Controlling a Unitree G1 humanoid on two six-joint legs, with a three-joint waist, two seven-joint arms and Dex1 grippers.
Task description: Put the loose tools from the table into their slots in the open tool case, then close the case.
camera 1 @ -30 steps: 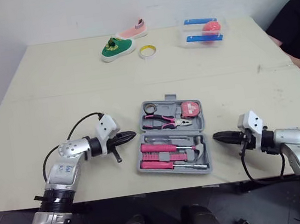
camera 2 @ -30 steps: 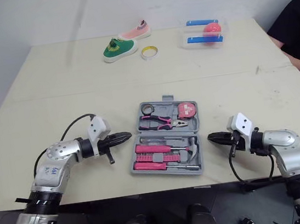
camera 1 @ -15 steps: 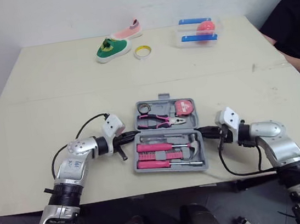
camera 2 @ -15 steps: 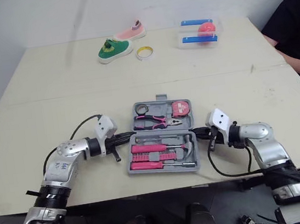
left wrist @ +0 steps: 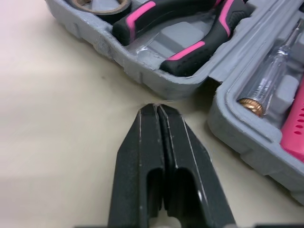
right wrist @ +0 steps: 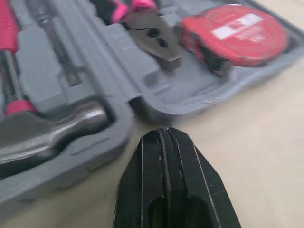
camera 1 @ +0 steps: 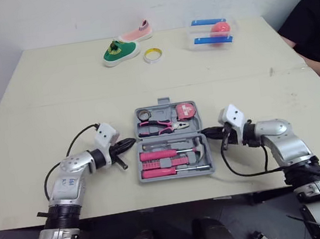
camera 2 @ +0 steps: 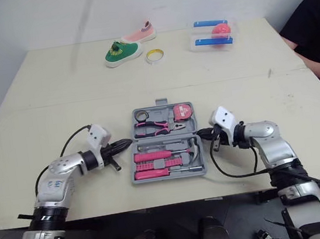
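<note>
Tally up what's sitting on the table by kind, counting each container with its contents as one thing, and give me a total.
Shoes: 2 (green shoe, pink shoe)
Tape roll: 1
Clear box: 1
Tool case: 1
Total: 5

silver segmented left arm (camera 1: pixel 67 180) and right arm (camera 1: pixel 282 142); white boxy housing (camera 1: pixel 106 133) behind black left gripper (camera 1: pixel 127 142) and right gripper (camera 1: pixel 206 132); black cable (camera 1: pixel 247 174) looping at each.
</note>
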